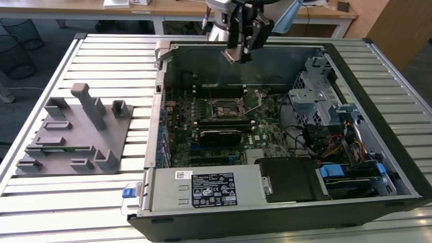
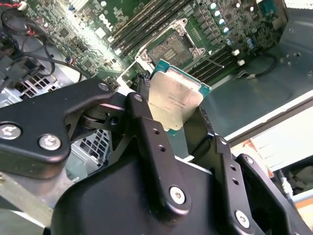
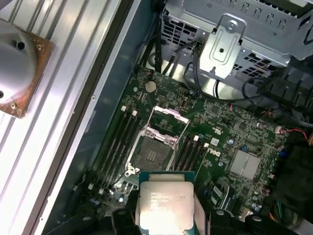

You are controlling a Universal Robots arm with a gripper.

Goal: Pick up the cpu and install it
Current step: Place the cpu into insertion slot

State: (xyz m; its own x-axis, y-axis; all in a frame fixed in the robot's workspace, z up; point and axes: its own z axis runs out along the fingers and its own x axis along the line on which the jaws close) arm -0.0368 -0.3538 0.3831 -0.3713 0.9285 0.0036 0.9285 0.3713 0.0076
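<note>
While hanging over the open black computer case (image 1: 270, 220), the black two-fingered gripper (image 1: 238, 54) pinches the small square cpu (image 3: 165, 204), silvery-grey metal top with a teal-green rim, above the empty black motherboard socket (image 3: 153, 154).

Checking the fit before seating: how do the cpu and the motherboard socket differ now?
The cpu has a silvery metal top with a green rim; the socket is dark inside a metal frame. The cpu is clamped in the gripper above the motherboard; the socket sits fixed on it, frame open. Both are square, similar in outline.
</note>
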